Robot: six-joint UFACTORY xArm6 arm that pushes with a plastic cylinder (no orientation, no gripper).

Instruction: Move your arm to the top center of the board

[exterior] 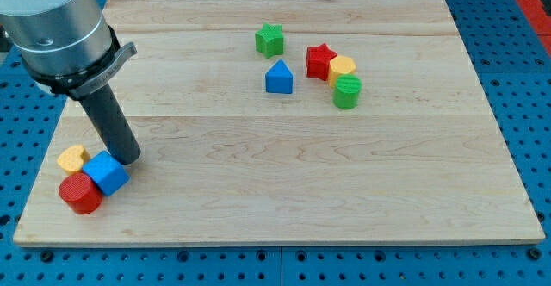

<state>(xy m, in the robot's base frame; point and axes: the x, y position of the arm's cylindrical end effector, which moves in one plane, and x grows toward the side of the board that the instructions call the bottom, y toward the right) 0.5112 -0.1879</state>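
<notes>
Board: we see the wooden board point(284, 183) whole, lying on a blue pegboard surface point(516, 27); its top center is bare, with the green star block point(269, 40) just below it.
Arm: the grey housing point(56, 23) is cut off at the view's top left.
Tip: my tip point(129, 158) is a plain rod with no claw, holding nothing; it touches, or nearly touches, the blue cube point(106, 173).
Left cluster: 3 blocks, blue cube, red cylinder point(80, 194), yellow heart-like block point(73, 158), pressed together.
Right cluster: red star point(320, 61), yellow block point(343, 67) of unclear shape, green cylinder point(348, 91).
Alone: blue house-shaped block point(278, 77).
</notes>
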